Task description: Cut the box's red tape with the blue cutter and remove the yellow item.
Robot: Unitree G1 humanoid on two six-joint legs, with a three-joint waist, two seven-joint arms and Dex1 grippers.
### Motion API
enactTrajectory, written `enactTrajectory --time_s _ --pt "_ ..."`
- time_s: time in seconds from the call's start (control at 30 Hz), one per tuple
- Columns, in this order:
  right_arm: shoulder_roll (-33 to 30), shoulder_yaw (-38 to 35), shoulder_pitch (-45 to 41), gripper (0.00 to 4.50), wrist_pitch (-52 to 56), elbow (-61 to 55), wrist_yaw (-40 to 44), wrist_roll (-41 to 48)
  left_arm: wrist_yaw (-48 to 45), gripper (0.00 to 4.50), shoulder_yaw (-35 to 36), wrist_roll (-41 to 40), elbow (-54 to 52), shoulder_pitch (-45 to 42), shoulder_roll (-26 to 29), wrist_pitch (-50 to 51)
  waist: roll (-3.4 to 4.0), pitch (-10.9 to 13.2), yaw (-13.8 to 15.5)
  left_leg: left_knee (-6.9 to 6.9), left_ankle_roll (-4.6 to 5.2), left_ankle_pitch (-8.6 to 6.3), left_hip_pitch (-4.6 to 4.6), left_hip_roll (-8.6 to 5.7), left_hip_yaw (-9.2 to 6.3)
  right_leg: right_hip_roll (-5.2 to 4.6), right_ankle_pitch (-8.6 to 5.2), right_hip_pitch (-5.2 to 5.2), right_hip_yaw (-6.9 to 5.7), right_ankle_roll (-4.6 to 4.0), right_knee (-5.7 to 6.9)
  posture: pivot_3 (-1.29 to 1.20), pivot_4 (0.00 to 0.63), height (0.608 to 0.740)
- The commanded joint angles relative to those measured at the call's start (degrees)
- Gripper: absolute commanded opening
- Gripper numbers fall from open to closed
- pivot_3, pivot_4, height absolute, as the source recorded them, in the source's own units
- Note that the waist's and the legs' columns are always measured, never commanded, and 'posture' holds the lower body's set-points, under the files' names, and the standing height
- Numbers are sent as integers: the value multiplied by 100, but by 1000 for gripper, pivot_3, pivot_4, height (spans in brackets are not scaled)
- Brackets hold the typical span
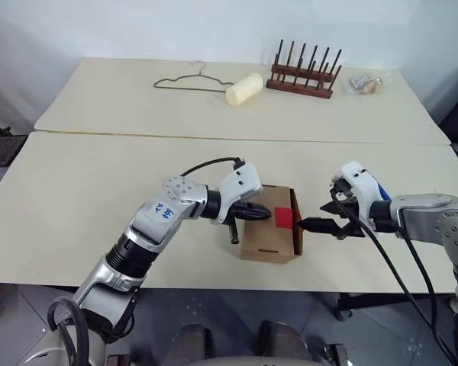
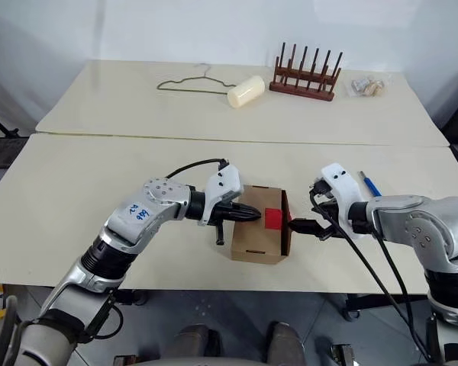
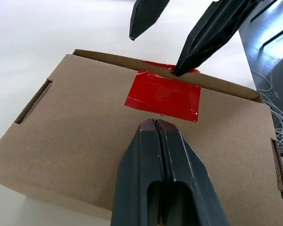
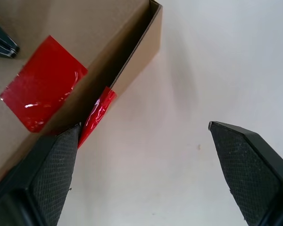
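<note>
We see the box (image 1: 269, 232), brown cardboard w/ red tape (image 1: 284, 218) across its lid seam, at table's (image 1: 76, 198) near edge. Left gripper (image 1: 266, 214), fingers together, sits at tape's 9 o'clock; right gripper (image 1: 314, 215), fingers spread, one tip at seam, 3 o'clock.

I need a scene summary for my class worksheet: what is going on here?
A two-armed robot is working on a box on the table. Its shut left end effector presses on the lid beside the red tape. The open right end effector has one finger at the taped edge, where the tape looks split. The blue cutter lies aside.
</note>
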Motion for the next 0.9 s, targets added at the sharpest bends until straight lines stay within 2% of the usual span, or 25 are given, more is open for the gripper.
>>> enactTrajectory --time_s 0.03,0.43,0.53,0.73,0.83,0.9 --pt "-266 290 272 4486 -8 233 -68 -445 44 0 -333 216 240 289 148 416 -4 -19 1 0 0 0 0 -1 -3 0 0 1 0 0 -1 0 150 740" --pt "-167 475 379 4486 -215 394 66 -827 106 0 -266 157 154 312 159 520 9 -36 -16 2 0 0 -3 0 -6 1 -1 0 0 -1 -4 0 150 740" --pt "-124 274 474 4486 -424 442 111 -880 127 0 -239 131 106 338 164 544 9 -36 -16 1 0 0 -2 1 -7 1 -1 0 0 -1 -4 0 150 740" --pt "-766 -255 223 4486 -679 1207 1107 -663 116 0 -190 102 54 327 197 543 22 -28 -16 1 1 0 -5 1 -5 0 -1 0 2 -2 -7 0 150 740" --pt "-740 -476 -165 4486 -302 1726 1566 -273 101 0 -186 108 83 311 198 514 25 -29 -26 0 1 -1 -3 0 -4 1 -1 0 1 -2 -8 0 150 740" --pt "-508 -575 -532 4486 176 2197 1726 -22 107 0 -178 120 122 289 177 476 26 -29 -34 0 1 -1 -1 3 -2 1 -2 0 3 -4 -6 0 150 740"
